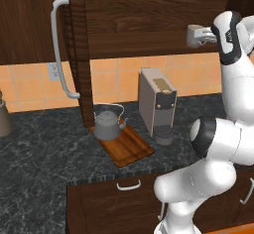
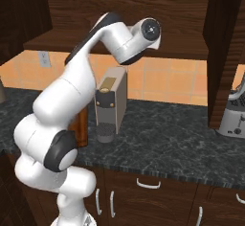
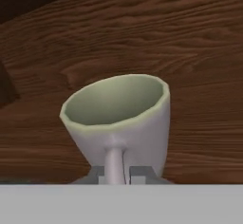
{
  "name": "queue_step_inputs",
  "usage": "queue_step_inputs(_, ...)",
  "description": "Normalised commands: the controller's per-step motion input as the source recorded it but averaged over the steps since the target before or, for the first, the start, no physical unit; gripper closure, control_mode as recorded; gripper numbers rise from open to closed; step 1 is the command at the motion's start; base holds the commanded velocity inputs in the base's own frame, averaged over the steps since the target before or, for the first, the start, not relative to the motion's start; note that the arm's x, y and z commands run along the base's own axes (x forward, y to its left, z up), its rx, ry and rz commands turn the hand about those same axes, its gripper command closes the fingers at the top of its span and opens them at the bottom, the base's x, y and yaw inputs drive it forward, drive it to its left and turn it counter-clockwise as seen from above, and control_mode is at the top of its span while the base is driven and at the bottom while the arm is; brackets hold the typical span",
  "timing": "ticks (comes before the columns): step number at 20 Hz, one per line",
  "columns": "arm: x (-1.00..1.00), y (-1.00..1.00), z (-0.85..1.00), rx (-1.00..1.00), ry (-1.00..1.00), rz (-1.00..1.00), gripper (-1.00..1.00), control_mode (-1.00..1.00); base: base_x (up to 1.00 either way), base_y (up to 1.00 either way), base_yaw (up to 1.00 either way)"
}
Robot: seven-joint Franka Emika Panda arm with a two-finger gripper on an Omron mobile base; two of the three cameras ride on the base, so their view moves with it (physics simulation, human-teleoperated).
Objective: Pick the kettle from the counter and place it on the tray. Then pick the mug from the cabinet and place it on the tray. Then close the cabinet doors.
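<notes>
Two items: kettle (image 1: 107, 124) sits on tray (image 1: 130, 149), centre-left.
Mug (image 3: 118, 121): mid-frame, handle toward camera, likely for a firm pinch.
Fingers (image 3: 96, 175): clamped on mug handle.
Gripper (image 1: 197, 35): upper right, beside cabinet (image 1: 149, 15).

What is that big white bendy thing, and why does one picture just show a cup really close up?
The white bendy thing is a robot arm in a pretend, computer-drawn kitchen. Two pictures come from cameras riding behind it, one on its left and one on its right. The close-up comes from a camera on its hand. At the arm's end is its tool, two small fingers for pinching. They sit on either side of the handle of the mug, up by the cabinet. They are squeezing it. Down on the dark counter, the grey kettle stands on the wooden tray, beside a beige machine.
</notes>
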Motion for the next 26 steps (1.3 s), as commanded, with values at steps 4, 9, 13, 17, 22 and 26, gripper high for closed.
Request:
queue_step_inputs(4, -0.86, 0.37, -0.07, -0.04, 0.00, 0.15, 1.00, -1.00, 0.00, 0.00, 0.00)
queue_step_inputs(9, -0.83, 0.46, -0.20, -0.05, 0.00, 0.12, 1.00, -1.00, 0.00, 0.00, 0.00)
queue_step_inputs(13, -0.78, 0.61, -0.41, -0.13, 0.00, 0.11, 1.00, -1.00, 0.00, 0.00, 0.00)
queue_step_inputs(17, -0.69, 0.66, -0.60, -0.13, 0.00, 0.10, 1.00, -1.00, 0.00, 0.00, 0.00)
queue_step_inputs(22, -0.59, 0.57, -0.63, -0.01, 0.00, 0.07, 1.00, -1.00, 0.00, 0.00, 0.00)
queue_step_inputs(26, -0.23, 0.39, -0.69, 0.07, 0.02, 0.03, 1.00, -1.00, 0.00, 0.00, 0.00)
